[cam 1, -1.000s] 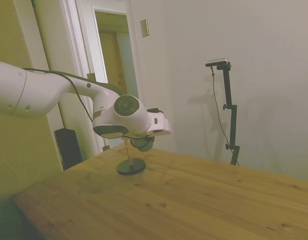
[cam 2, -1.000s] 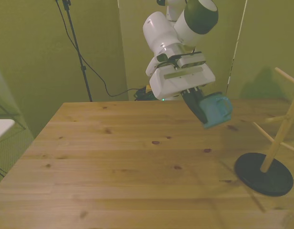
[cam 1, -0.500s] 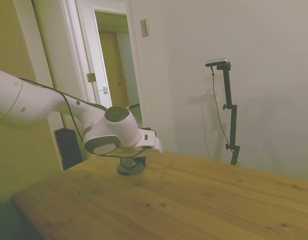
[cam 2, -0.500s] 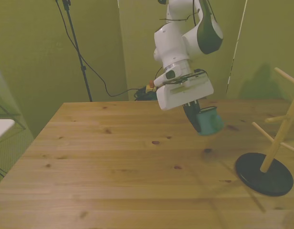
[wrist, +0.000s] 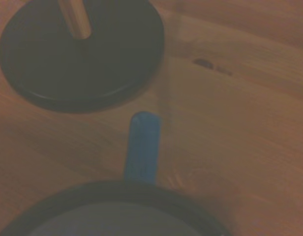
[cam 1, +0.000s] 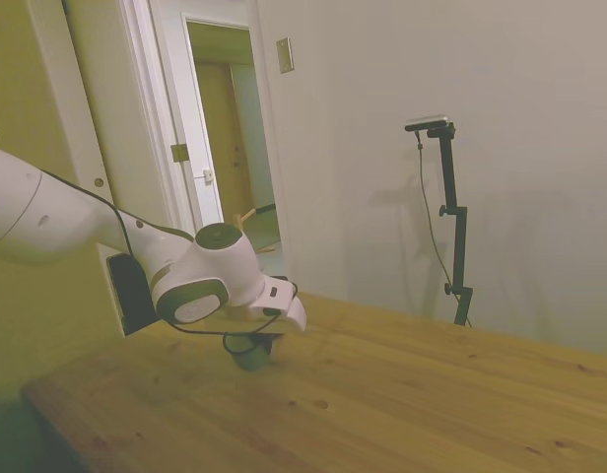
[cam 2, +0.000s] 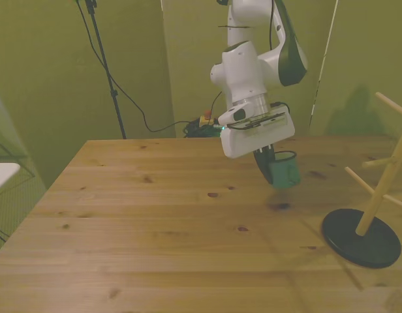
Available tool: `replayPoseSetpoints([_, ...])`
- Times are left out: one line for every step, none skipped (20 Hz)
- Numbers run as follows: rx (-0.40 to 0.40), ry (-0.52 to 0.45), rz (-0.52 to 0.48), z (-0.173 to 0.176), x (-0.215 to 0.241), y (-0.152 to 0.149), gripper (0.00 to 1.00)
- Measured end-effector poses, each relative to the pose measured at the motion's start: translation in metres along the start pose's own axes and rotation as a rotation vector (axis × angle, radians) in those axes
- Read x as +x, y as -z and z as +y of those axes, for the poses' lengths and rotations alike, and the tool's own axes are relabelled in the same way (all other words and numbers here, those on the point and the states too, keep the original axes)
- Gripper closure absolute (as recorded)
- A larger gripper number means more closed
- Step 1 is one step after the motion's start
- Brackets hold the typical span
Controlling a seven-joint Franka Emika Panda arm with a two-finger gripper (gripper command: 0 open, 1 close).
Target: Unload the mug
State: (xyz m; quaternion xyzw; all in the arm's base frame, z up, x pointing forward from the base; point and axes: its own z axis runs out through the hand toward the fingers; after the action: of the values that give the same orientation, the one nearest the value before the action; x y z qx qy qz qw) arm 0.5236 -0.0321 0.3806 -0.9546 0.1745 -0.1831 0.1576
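The teal-green mug [cam 2: 285,172] hangs nearly upright a little above the wooden table [cam 2: 155,222], and its shadow lies just below it. My gripper [cam 2: 269,168] is shut on the mug's wall, on the side toward the front view's left. In the side view the mug [cam 1: 250,355] shows dark under the white wrist, with the gripper [cam 1: 247,342] low over the table. The wrist view shows the mug's dark rim [wrist: 117,199] and its blue handle [wrist: 142,147] from above.
The wooden peg stand [cam 2: 386,175] on its black round base [cam 2: 361,238] stands at the front view's right, apart from the mug. In the wrist view that base [wrist: 82,59] lies just beyond the handle. A black power cable and a doorway are behind the table.
The arm has come down with the mug in it. The mug has turned from tilted to nearly upright and is lower.
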Motion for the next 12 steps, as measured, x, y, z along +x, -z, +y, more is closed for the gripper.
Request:
replayPoseSetpoints([0.002,-0.013,-0.007,-0.001,-0.001,-0.001,1.0])
replayPoseSetpoints([0.002,-0.024,-0.013,-0.002,-0.003,-0.001,1.0])
replayPoseSetpoints([0.003,-0.034,-0.02,-0.002,-0.004,-0.002,1.0])
replayPoseSetpoints([0.002,-0.048,-0.024,-0.002,-0.007,-0.003,1.0])
replayPoseSetpoints([0.001,-0.06,-0.028,-0.002,-0.009,-0.003,1.0])
replayPoseSetpoints([-0.001,-0.073,-0.03,-0.001,-0.012,-0.003,1.0])
replayPoseSetpoints([-0.004,-0.09,-0.032,0.0,-0.015,-0.003,1.0])
replayPoseSetpoints([-0.011,-0.105,-0.032,0.001,-0.017,-0.004,1.0])
replayPoseSetpoints([-0.019,-0.121,-0.035,0.002,-0.02,-0.005,1.0])
replayPoseSetpoints([-0.024,-0.136,-0.038,0.002,-0.022,-0.007,1.0])
replayPoseSetpoints([-0.029,-0.148,-0.041,0.001,-0.023,-0.007,1.0])
replayPoseSetpoints([-0.031,-0.159,-0.042,-0.002,-0.023,-0.008,1.0])
